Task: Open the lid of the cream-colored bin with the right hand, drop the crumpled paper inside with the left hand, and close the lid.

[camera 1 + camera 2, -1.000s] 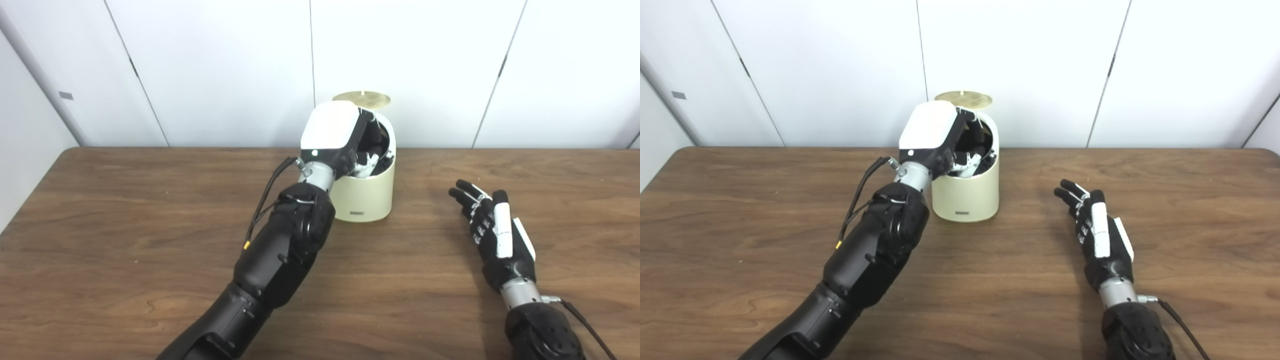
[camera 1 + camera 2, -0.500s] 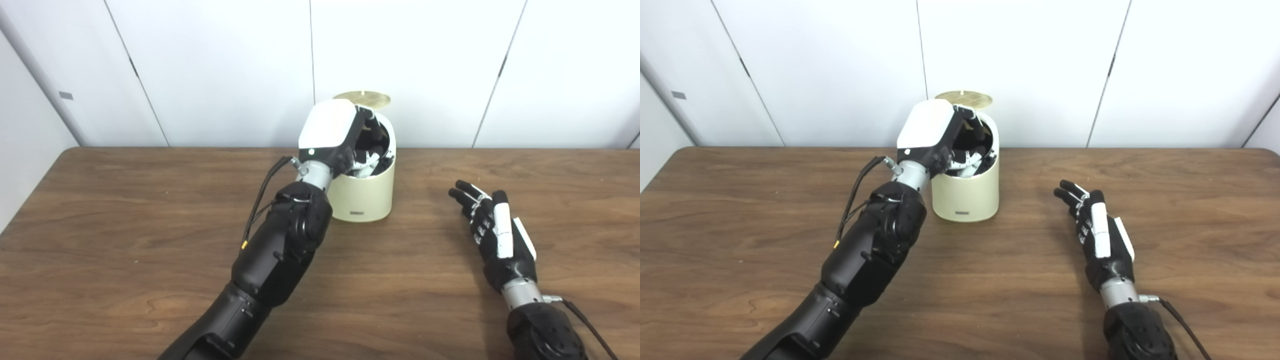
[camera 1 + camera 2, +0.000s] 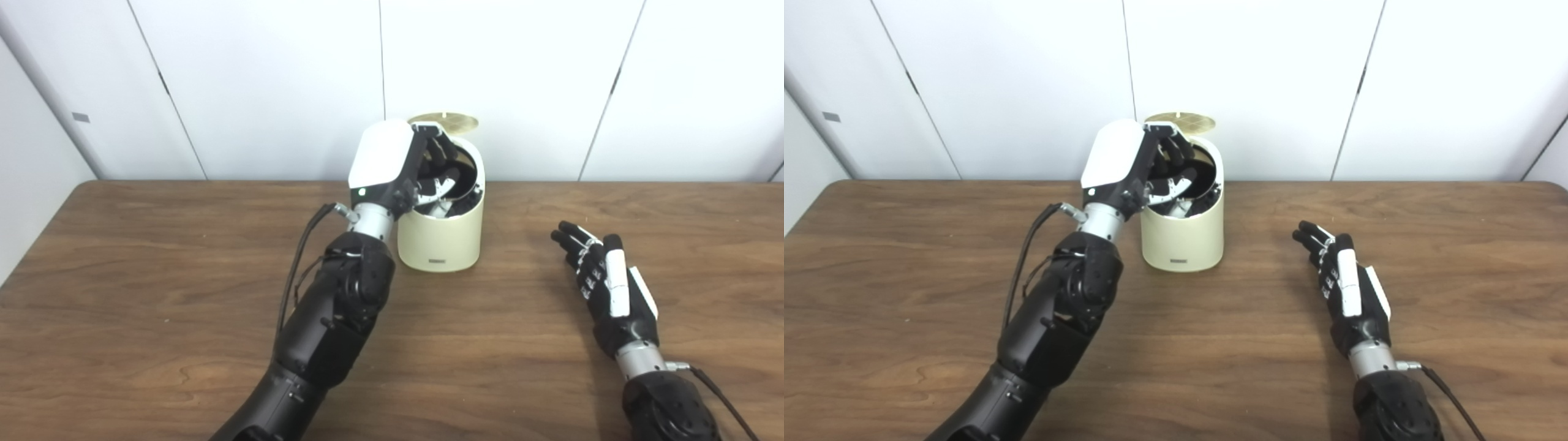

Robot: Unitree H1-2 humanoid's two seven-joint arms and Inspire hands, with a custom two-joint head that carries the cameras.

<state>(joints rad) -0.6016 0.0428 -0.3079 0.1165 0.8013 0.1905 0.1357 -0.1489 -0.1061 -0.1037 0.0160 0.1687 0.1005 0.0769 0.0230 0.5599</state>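
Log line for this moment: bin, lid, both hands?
bin: on table | lid: up, open | left robot hand: over bin mouth, fingers curled, paper not visible | right robot hand: open, idle beside bin

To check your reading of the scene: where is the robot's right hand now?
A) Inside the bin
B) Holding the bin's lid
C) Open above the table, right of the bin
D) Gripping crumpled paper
C: the right hand is over the table with fingers apart, holding nothing, well clear of the cream-colored bin.
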